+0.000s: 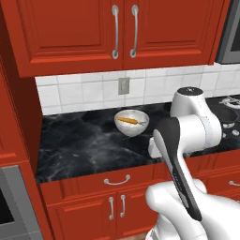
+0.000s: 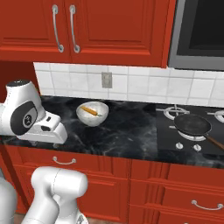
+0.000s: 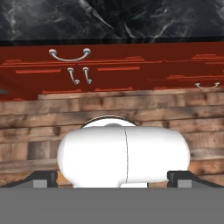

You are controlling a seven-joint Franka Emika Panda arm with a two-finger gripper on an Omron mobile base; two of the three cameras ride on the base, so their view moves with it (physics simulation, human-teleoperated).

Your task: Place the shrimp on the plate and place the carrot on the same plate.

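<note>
While the gripper (image 3: 112,178) stands spread wide and empty, carrot (image 1: 127,121) lying in white bowl (image 1: 138,127), black counter (image 1: 79,145), frying pan (image 2: 191,124) on stove.

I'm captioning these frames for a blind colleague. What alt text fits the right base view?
A white bowl holding a carrot sits on a black marble counter under red cabinets, with the robot's white arm at the left. To the right, a dark frying pan rests on a stovetop.
</note>
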